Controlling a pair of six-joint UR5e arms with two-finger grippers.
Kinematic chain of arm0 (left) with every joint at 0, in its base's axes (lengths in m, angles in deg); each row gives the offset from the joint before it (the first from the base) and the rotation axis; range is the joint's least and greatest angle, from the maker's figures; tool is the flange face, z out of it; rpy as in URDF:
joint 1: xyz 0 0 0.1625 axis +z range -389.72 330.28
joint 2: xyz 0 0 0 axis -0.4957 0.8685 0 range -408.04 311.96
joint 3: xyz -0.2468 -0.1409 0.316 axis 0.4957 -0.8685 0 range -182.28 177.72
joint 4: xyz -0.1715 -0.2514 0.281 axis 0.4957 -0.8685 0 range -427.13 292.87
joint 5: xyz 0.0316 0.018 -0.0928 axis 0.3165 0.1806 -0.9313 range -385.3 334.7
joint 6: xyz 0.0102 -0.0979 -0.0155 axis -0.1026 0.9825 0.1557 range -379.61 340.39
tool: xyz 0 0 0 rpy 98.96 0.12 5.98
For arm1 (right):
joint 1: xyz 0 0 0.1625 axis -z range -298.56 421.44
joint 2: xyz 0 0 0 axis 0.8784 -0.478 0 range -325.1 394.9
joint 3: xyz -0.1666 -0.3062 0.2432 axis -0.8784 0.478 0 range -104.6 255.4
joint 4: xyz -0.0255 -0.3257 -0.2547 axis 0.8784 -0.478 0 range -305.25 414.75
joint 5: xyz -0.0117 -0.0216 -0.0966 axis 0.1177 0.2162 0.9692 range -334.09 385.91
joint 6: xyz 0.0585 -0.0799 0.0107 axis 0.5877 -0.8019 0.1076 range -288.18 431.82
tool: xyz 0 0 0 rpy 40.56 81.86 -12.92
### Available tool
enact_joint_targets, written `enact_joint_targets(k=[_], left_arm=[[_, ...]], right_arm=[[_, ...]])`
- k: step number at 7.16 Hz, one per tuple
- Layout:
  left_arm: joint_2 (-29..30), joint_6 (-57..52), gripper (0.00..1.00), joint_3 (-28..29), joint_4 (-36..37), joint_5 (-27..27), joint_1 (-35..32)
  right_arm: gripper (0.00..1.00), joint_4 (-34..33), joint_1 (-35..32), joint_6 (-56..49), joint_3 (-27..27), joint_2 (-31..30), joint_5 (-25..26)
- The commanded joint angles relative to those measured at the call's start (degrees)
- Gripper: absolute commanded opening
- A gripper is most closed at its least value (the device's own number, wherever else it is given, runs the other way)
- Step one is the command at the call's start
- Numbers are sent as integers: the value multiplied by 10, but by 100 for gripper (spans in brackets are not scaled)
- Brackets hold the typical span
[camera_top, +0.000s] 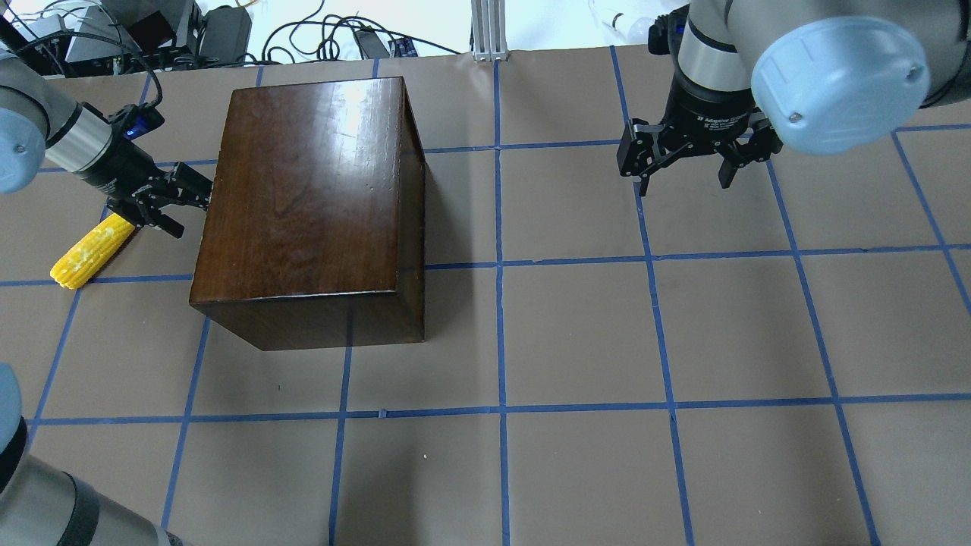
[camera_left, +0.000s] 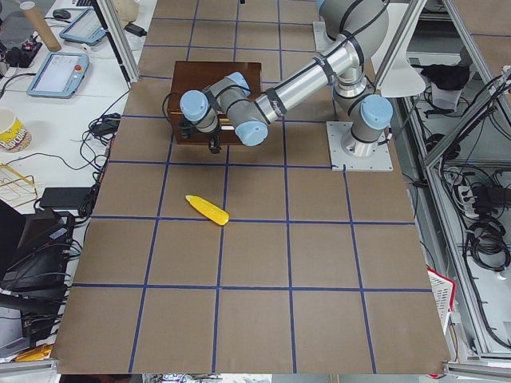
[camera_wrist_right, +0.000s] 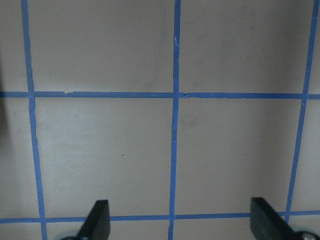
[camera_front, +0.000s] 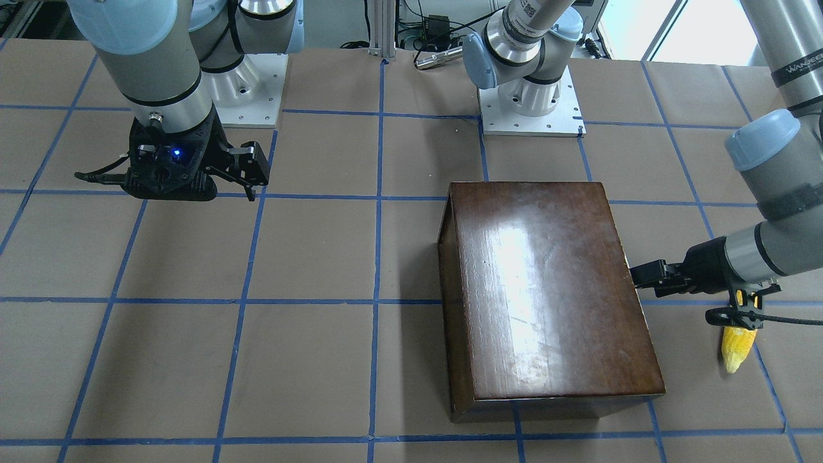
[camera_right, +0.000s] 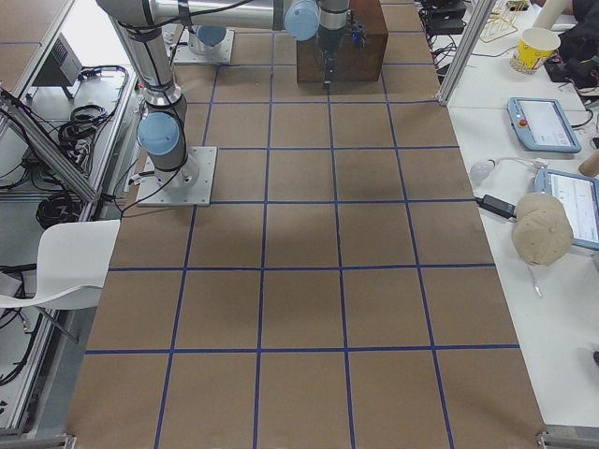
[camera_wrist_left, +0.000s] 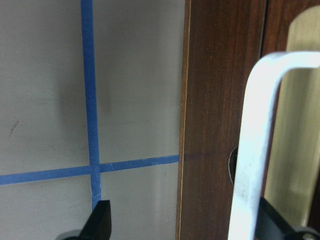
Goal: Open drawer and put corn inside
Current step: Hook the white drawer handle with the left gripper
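Observation:
The dark-brown box stands on the table with its drawer shut. The drawer's front and white handle show in the left wrist view. My left gripper is open at the box's end, and its fingers straddle the handle without closing on it. The yellow corn lies on the table just beside the left wrist, also in the front view. My right gripper is open and empty, hanging over bare table far from the box.
Brown paper with blue tape lines covers the table. The arm bases sit at the robot's edge. Cables and equipment lie beyond the far edge.

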Motion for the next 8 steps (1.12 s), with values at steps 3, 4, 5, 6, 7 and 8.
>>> enact_joint_targets(k=[3,4,5,6,7,8], left_arm=[[3,-2,100,-1,2,1,0],[3,-2,100,0,3,2,1],[1,-5,100,-1,7,4,3],[1,-31,100,-1,8,5,21],[2,-31,100,-3,7,5,35],[2,-30,100,-1,8,5,36]], right_arm=[[100,0,0,0,0,0,0],[100,0,0,0,0,0,-1],[100,-1,0,0,0,0,0],[100,0,0,0,0,0,0],[100,-1,0,0,0,0,0],[100,-1,0,0,0,0,0]])
